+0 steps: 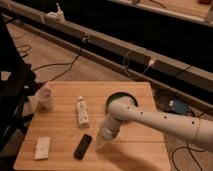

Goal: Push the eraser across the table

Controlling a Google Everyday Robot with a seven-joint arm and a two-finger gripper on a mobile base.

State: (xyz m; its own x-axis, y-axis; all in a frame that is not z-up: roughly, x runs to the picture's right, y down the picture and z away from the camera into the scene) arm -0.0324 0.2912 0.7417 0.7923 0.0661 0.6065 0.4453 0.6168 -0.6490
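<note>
The eraser (83,146) is a small flat black oblong block lying near the front of the light wooden plank table (140,152), left of the middle. My white arm reaches in from the right, and its gripper (101,144) hangs down close to the tabletop, just to the right of the eraser and a little apart from it. The white tube (82,111) lies behind the eraser.
A white flat rectangular piece (41,148) lies at the front left. A pale cup (44,98) stands at the left edge. A green bowl (120,99) sits at the back, partly behind my arm. Cables run on the floor behind and to the right.
</note>
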